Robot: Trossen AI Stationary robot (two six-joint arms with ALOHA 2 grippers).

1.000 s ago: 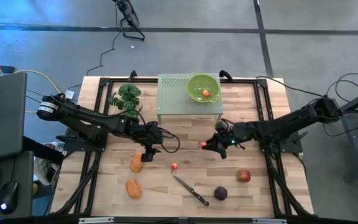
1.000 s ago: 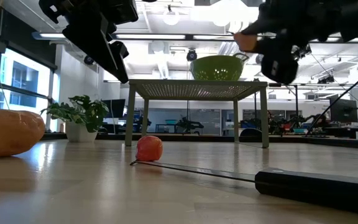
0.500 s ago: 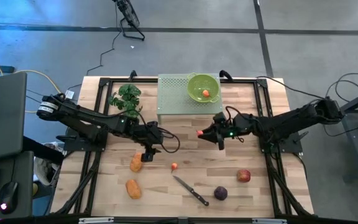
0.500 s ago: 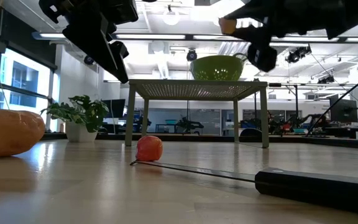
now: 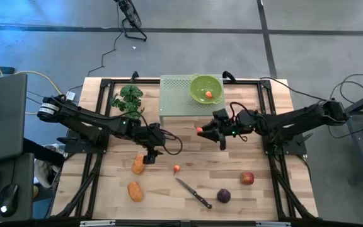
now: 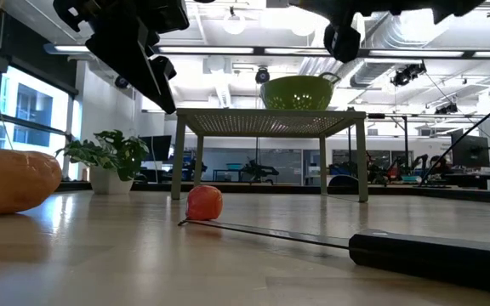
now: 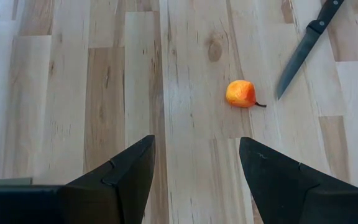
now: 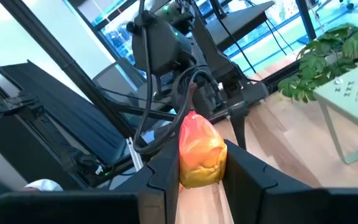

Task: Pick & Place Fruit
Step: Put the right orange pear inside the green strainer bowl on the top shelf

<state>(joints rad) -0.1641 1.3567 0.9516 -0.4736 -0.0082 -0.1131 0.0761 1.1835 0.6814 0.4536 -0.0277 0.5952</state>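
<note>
Gripping a small red-orange fruit [image 8: 200, 151], right jaws closed.

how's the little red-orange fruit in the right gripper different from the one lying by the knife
The held fruit is clamped between the right gripper's fingers, up off the table; the loose fruit lies free on the wood, beside the knife's blade tip. The held one is near the green bowl's stand; the loose one is to the right of the open left gripper. Both are small and red-orange.
</note>
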